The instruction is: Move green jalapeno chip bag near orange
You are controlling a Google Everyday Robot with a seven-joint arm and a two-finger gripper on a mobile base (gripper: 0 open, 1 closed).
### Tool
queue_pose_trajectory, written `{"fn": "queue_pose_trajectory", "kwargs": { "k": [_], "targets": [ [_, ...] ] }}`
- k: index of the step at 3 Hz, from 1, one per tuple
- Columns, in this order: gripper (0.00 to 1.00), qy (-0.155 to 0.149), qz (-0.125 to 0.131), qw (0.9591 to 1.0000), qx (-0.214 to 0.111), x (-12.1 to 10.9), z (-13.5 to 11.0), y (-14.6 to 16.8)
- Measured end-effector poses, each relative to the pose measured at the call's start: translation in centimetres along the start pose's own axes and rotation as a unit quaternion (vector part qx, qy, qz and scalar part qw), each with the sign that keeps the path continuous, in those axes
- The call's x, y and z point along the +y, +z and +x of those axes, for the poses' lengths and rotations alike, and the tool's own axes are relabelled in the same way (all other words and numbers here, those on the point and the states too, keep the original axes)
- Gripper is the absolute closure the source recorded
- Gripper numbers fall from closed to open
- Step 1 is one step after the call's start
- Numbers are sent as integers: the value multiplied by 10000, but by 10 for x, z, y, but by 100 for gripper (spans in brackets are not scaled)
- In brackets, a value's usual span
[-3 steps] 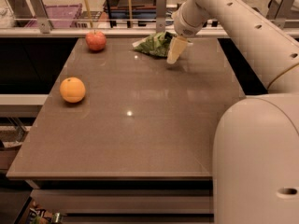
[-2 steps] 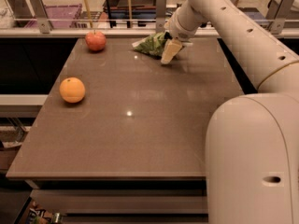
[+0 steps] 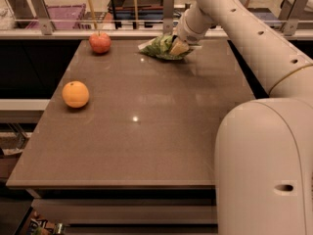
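The green jalapeno chip bag [image 3: 157, 48] lies crumpled at the far edge of the brown table [image 3: 146, 141], right of centre. My gripper [image 3: 178, 47] reaches down from the white arm and sits right at the bag's right end, touching or overlapping it. The orange [image 3: 75, 94] rests near the table's left edge, well apart from the bag, to its front left.
A red apple [image 3: 100, 42] sits at the far left corner of the table. A metal rail with posts [image 3: 167, 6] runs behind the far edge. My arm's large white body [image 3: 266, 170] fills the lower right and hides the table's right front.
My gripper has moved left and slightly back, from just right of the bag to its right end. The orange and apple have not moved.
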State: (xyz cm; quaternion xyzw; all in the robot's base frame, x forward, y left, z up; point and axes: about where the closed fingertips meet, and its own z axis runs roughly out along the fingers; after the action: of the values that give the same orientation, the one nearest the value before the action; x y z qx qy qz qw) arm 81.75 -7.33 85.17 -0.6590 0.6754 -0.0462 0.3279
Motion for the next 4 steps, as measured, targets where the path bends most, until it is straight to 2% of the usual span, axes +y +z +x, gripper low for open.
{"fn": "queue_pose_trajectory", "kwargs": {
  "k": [1, 2, 3, 4],
  "targets": [
    [88, -4, -31, 10000, -2, 2, -1, 4],
    [100, -7, -56, 10000, -3, 4, -1, 7],
    [100, -86, -84, 9999, 2, 5, -6, 2],
    [100, -220, 6, 9997, -70, 8, -18, -18]
  ]
}}
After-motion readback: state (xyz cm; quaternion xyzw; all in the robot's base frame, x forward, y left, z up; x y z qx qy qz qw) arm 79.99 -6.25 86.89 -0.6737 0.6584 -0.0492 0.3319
